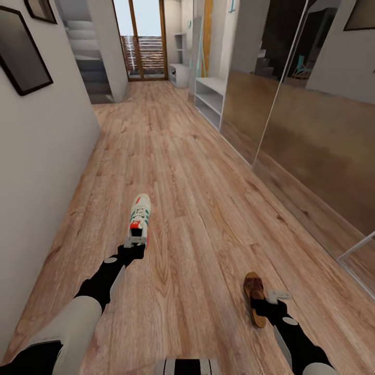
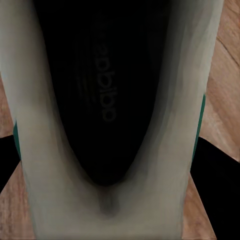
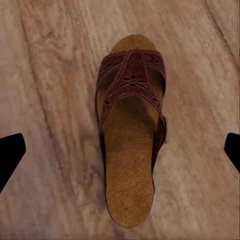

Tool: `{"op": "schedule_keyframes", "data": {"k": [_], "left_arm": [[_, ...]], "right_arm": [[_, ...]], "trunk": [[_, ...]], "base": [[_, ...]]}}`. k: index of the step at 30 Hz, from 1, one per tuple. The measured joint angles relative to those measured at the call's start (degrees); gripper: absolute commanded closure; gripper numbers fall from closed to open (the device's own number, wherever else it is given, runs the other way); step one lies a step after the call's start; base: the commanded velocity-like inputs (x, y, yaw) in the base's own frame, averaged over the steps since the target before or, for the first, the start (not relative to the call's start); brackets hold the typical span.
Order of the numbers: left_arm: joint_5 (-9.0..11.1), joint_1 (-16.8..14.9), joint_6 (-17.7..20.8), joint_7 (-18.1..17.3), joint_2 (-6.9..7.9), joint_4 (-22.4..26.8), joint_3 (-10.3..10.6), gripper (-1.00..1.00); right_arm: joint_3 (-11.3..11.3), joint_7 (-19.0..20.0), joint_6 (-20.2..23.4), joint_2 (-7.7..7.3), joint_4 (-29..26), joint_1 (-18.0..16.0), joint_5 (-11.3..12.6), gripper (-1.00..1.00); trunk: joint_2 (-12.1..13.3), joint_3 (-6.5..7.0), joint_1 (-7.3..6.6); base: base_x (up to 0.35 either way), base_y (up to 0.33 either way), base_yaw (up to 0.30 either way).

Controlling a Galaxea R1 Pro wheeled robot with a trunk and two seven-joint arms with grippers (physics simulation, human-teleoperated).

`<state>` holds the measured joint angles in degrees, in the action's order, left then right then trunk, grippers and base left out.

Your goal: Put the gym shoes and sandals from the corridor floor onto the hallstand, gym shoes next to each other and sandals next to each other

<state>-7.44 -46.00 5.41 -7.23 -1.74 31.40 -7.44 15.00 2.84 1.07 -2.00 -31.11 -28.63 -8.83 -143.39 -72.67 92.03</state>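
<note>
- Lower left of the head view: the left gripper (image 1: pixel 136 244) sits at the heel of a sneaker (image 1: pixel 139 214), which points up the corridor. The left wrist view looks straight down into the shoe (image 2: pixel 107 100), its dark insole and pale collar close to the lens. The grip looks closed on the heel, with a dark finger showing on each side of the shoe, but that is a judgement.
- Lower right: the right gripper (image 1: pixel 271 302) hovers over a sandal (image 1: pixel 255 298) lying flat on the floor (image 1: pixel 198 208). In the right wrist view the sandal (image 3: pixel 131 130) lies between two dark fingertips (image 3: pixel 10 155) set wide apart, not touching it.
- Risk, left: a hold on the heel alone may let the sneaker tip or slip once lifted.
- Risk, right: the sandal is low and flat; closing too high would miss it, and pressing down off-centre could push it aside.
- Farther up, right of centre: a white rack (image 1: pixel 211 99) with open shelves stands against the mirrored wall (image 1: pixel 291 120), well apart from both shoes. Bare planks lie between, with nothing blocking.
- Far end: a second white unit (image 1: pixel 179 73) by the glazed door (image 1: pixel 147 39); stairs at upper left.
</note>
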Motion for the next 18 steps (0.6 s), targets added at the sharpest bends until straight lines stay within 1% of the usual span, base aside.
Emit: {"op": "schedule_keyframes", "data": {"k": [4,5,7,12,18], "left_arm": [[0.02,0.1,-0.01,-0.02,0.03,-0.04,0.07,1.0],[0.02,0.12,-0.01,-0.03,0.01,-0.05,0.09,1.0],[0.01,0.13,-0.01,-0.03,-0.01,-0.06,0.08,1.0],[0.02,0.13,-0.06,-0.09,-0.09,-0.07,0.03,1.0],[0.02,0.09,-0.09,-0.13,-0.11,-0.05,-0.02,1.0]], "right_arm": [[0.02,0.02,-1.26,-1.02,-0.04,0.06,0.02,-1.0],[-0.03,0.02,-2.68,-1.63,0.02,0.08,0.0,-1.0],[-0.08,0.02,-4.8,-2.0,0.63,0.1,0.0,-1.0],[-0.1,0.02,-10.43,-2.3,4.14,0.15,0.02,-1.0],[-0.16,0.02,-12.3,-2.35,5.35,0.14,0.01,-1.0]], "trunk": [[-0.05,-1.25,0.1],[-0.07,-1.56,0.13],[-0.1,-2.19,0.18],[-0.16,-3.75,0.31],[-0.24,-5.62,0.46]], "base": [[0.0,0.0,0.003],[0.0,0.0,0.0],[0.0,0.0,0.0],[0.0,0.0,0.0],[0.0,0.0,0.0]]}}
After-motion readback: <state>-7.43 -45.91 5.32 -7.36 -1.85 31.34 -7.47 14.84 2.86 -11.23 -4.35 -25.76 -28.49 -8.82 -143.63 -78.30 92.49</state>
